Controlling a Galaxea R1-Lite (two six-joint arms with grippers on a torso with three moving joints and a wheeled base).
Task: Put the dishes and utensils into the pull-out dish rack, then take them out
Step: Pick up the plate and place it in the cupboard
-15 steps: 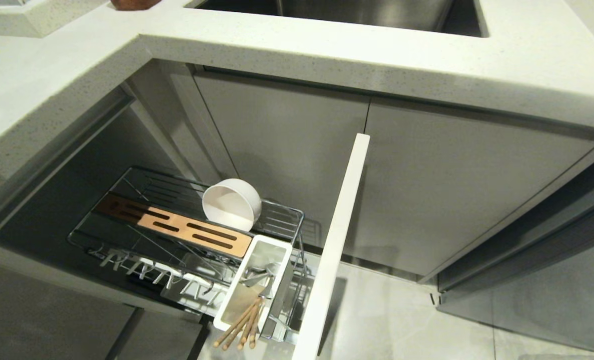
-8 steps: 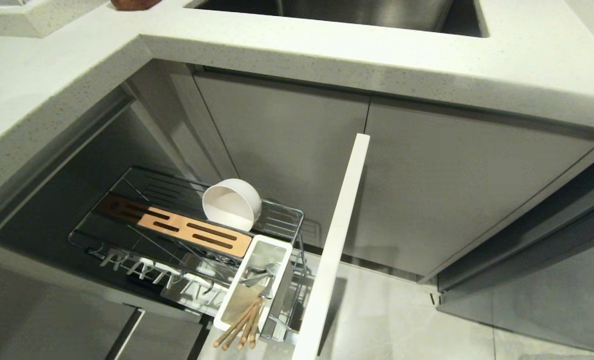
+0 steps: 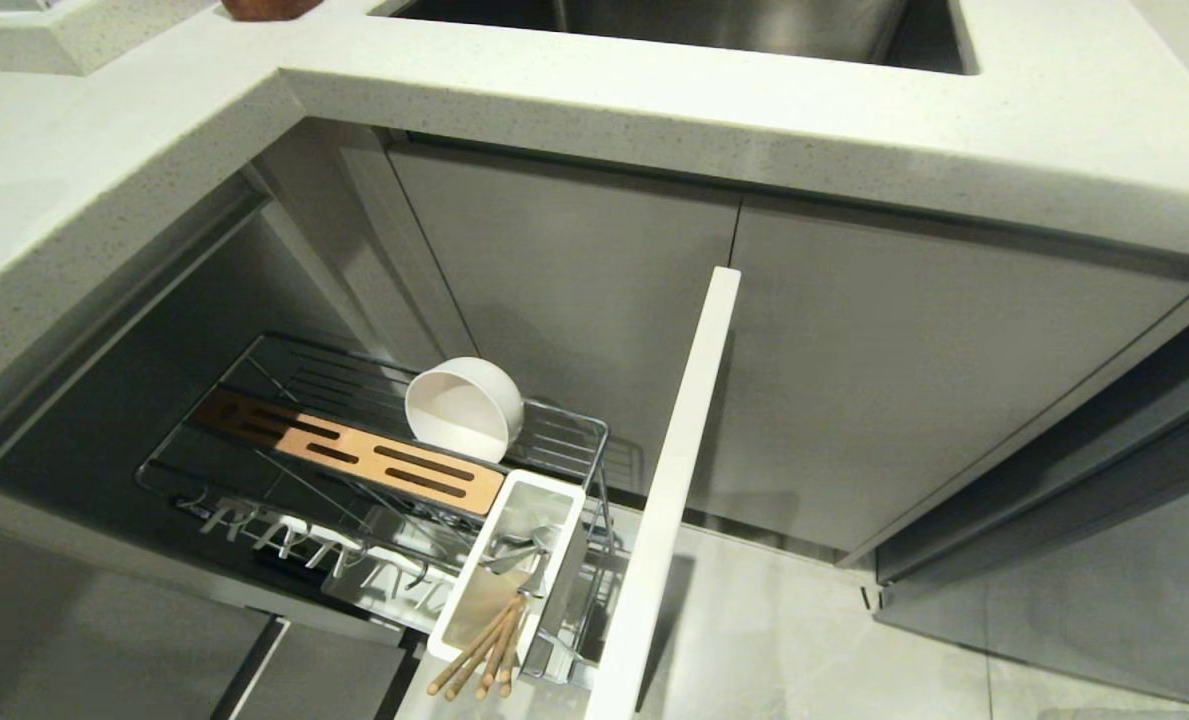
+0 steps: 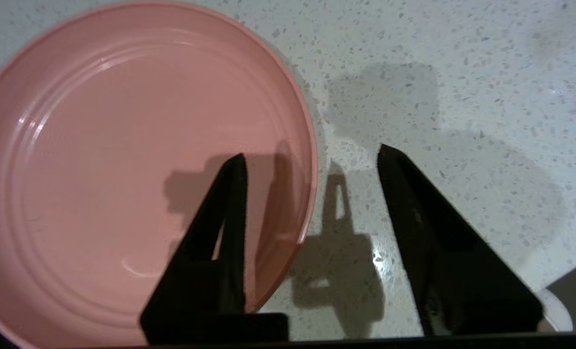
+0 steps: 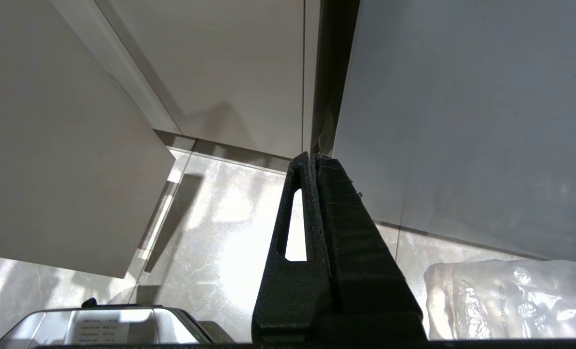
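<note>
Left hand [image 4: 312, 160] open, straddling pink plate [image 4: 123, 160] rim on table [image 4: 462, 97]. Thin lip grip prob slips w/ plate flat; right hand [image 5: 314, 160] closed.

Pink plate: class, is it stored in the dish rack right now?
No, the plate lies flat on the speckled counter, outside the rack.

Speckled countertop [image 3: 594, 90], grey cabinets [image 3: 904, 380]
</note>
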